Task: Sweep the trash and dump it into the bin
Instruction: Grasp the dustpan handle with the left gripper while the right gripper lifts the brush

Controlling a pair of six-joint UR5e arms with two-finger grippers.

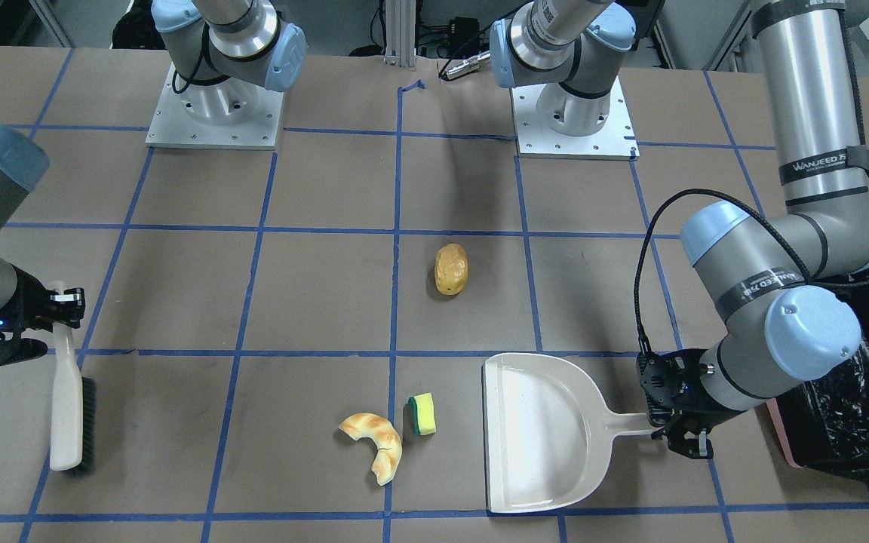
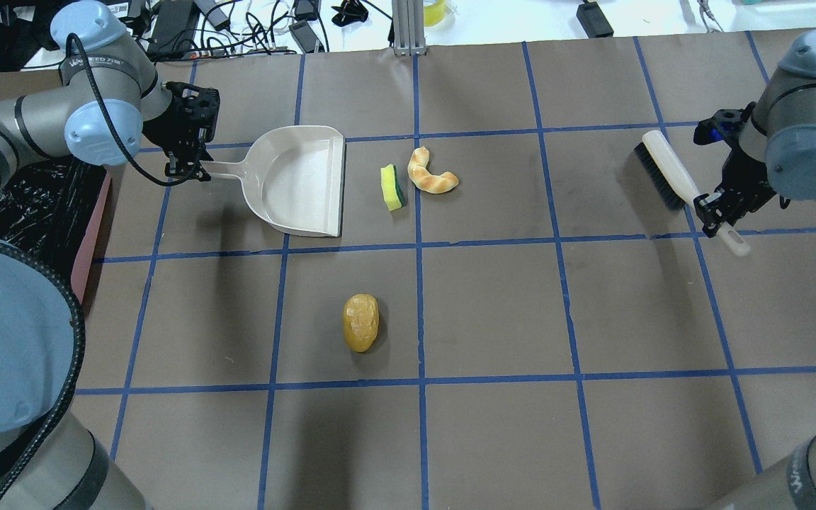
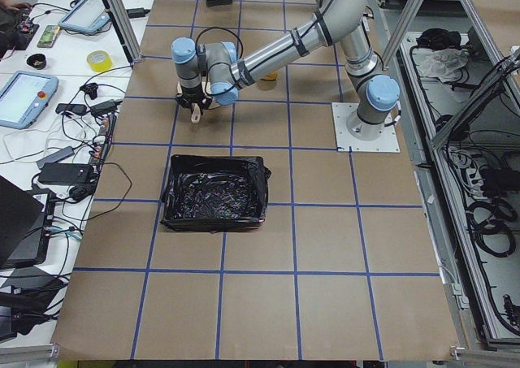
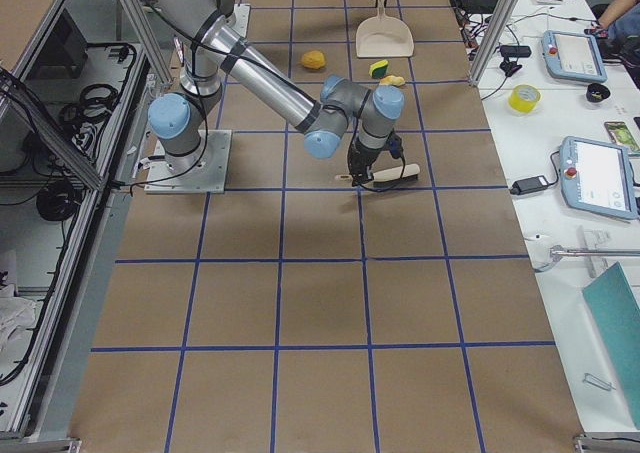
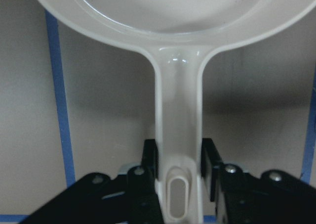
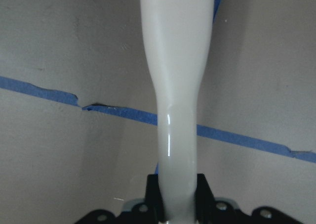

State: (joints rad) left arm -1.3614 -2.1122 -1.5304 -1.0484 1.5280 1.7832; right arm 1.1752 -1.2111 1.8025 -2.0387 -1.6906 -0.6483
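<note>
The potato-like lump (image 2: 360, 323) lies mid-table. The croissant piece (image 2: 431, 172) and the yellow sponge with a green side (image 2: 392, 187) lie just right of the cream dustpan (image 2: 302, 179), whose open mouth faces them. My left gripper (image 2: 192, 168) is shut on the dustpan's handle (image 5: 177, 150). My right gripper (image 2: 716, 216) is shut on the handle (image 6: 175, 110) of a white brush with black bristles (image 2: 663, 173), far to the right of the trash. The bin (image 3: 215, 193), pink and lined with a black bag, stands left of the dustpan (image 1: 849, 400).
Both arm bases (image 1: 214, 105) (image 1: 574, 113) are bolted on the robot's side of the table. Blue tape lines mark a grid on the brown table (image 2: 493, 312). Cables and tablets lie on a side bench (image 3: 49, 100) beyond the table's far edge.
</note>
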